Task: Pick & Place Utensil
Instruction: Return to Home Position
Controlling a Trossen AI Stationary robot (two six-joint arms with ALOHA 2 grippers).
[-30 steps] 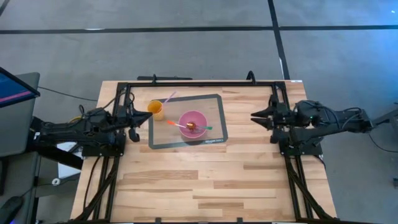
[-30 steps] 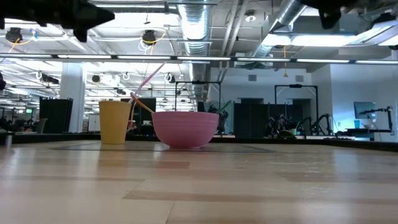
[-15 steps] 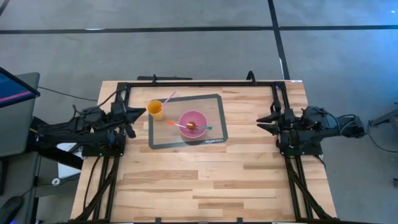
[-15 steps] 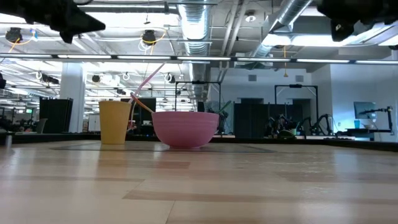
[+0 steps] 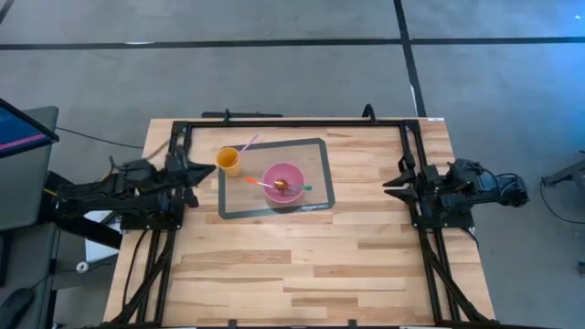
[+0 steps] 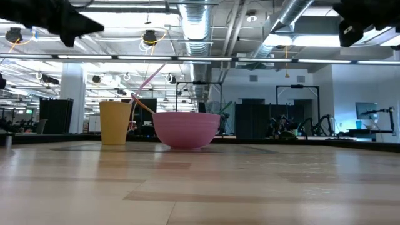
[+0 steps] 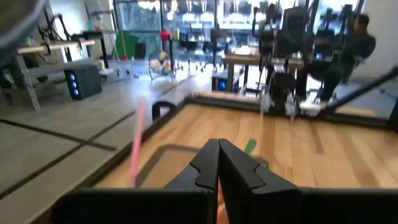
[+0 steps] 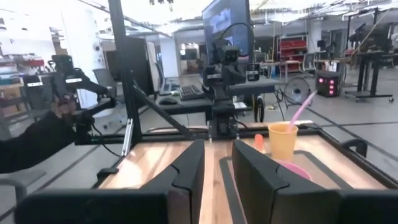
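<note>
Plastic all round, likely light and slick. Pink straw (image 5: 249, 143) stands in the yellow cup (image 5: 228, 161), leaning toward 1 o'clock. Cup sits at 10 o'clock of the pink bowl (image 6: 185, 130), at the corner of the mat (image 5: 315, 155). Straw looks thin and bendy: pinch gently, just above the cup rim. Left gripper (image 5: 199, 170) is at 9 o'clock of the cup, apart, fingers closed, empty. Right gripper (image 5: 391, 180) is well off at 3 o'clock, fingers parted, empty.

my left hand (image 5: 203, 168) and right hand (image 5: 393, 178) are matte black with wedge-shaped fingers (image 7: 242, 171); the arms (image 5: 110, 194) behind are black, blocky, cable-trailed.
</note>
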